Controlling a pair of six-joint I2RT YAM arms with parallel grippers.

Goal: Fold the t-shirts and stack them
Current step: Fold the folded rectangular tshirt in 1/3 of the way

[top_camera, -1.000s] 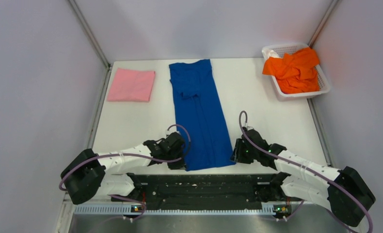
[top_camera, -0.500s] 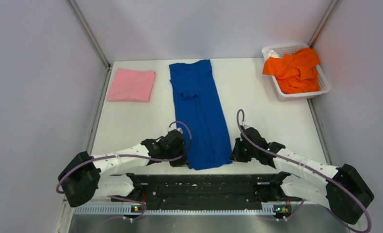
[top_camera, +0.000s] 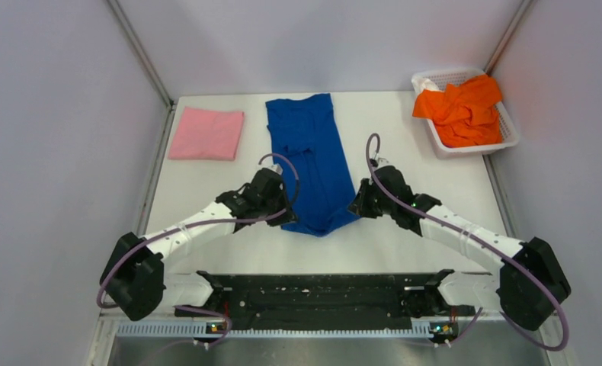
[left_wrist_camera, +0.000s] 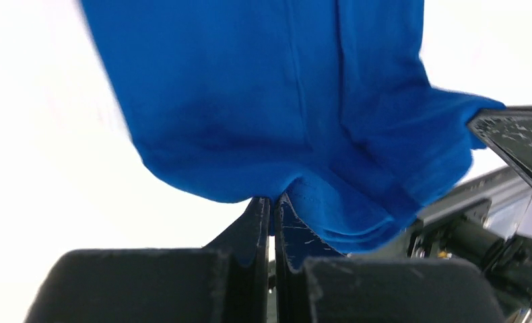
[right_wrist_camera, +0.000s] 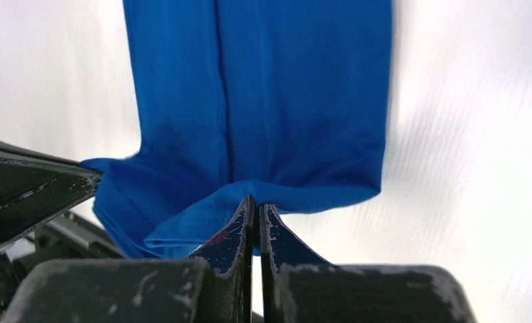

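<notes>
At the far left of the worktop [top_camera: 199,179], a folded pink t-shirt [top_camera: 206,133] is lying flat. The left pincer [left_wrist_camera: 272,205] is gripping the near left corner of the royal-blue t-shirt [top_camera: 313,145], its fingers closed tight on the hem. The shirt is stretching lengthwise down the middle, its near end bunching and sagging between the two arms. The right pincer [right_wrist_camera: 256,205] is clamping the near right corner the same way. At the far right, an orange t-shirt [top_camera: 465,110] is sitting crumpled in a white basket [top_camera: 473,149].
</notes>
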